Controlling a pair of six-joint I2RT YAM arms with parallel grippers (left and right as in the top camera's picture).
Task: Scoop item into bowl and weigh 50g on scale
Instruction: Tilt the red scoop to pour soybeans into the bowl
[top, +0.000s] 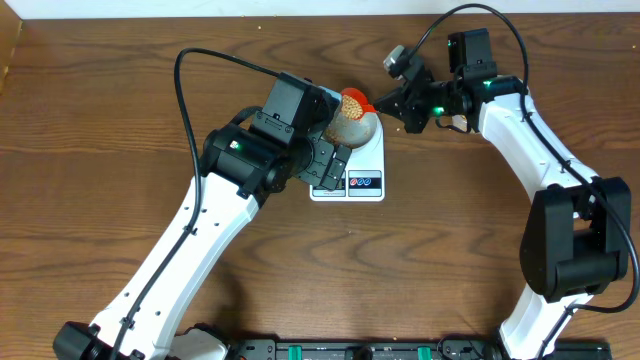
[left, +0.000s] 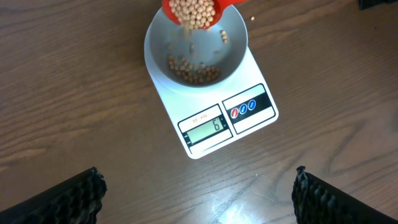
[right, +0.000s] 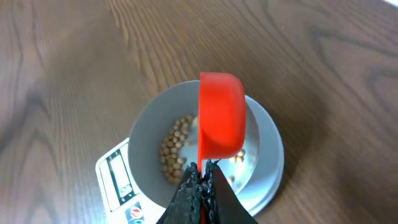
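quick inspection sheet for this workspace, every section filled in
surface: brown wood-grain table
job's things: pale bowl sits on the white scale; beans cover part of the bowl's bottom, more pouring from a tilted red scoop
clutter: one small speck beside the bowl, maybe a stray bean
grippers: left gripper open and empty, short of the scale; right gripper shut on the scoop's handle
cables: black cables, one looping above each arm
surroundings: dark rail along the table's near edge
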